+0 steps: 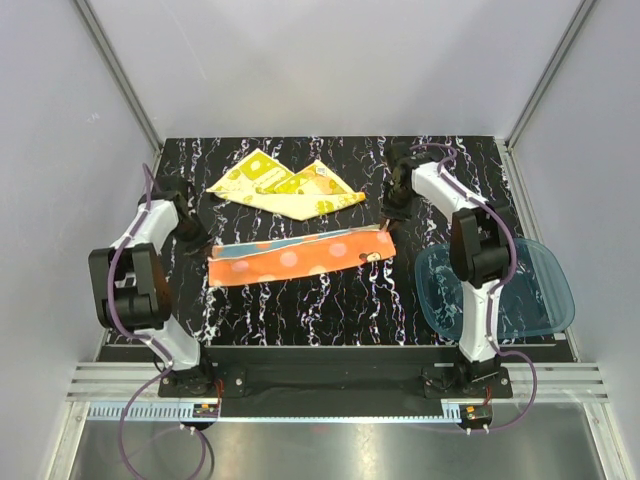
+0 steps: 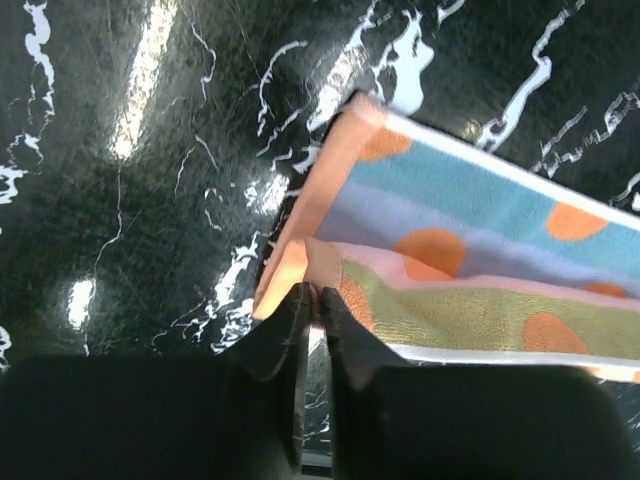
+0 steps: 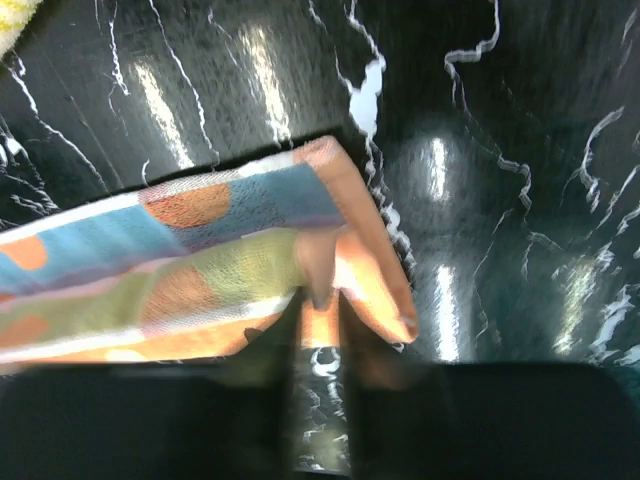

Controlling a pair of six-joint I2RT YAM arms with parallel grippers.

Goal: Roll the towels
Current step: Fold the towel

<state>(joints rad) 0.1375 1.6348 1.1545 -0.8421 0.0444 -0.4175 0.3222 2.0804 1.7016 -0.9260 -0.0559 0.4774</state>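
Orange towel (image 1: 300, 258) lies folded into a long flat strip across the middle of the table (image 1: 300, 315), not rolled. Yellow towel (image 1: 285, 187) sits loosely folded behind it, toward the far edge, just apart. Left gripper (image 2: 315, 295) is at the strip's left-end corner, jaws nearly together with a thin slit; can't tell if cloth is pinched. Right gripper (image 3: 320, 298) is at the strip's right end, jaws closed on a pinch of the orange cloth. Blue tray (image 1: 540, 290) hangs over the table's right edge.
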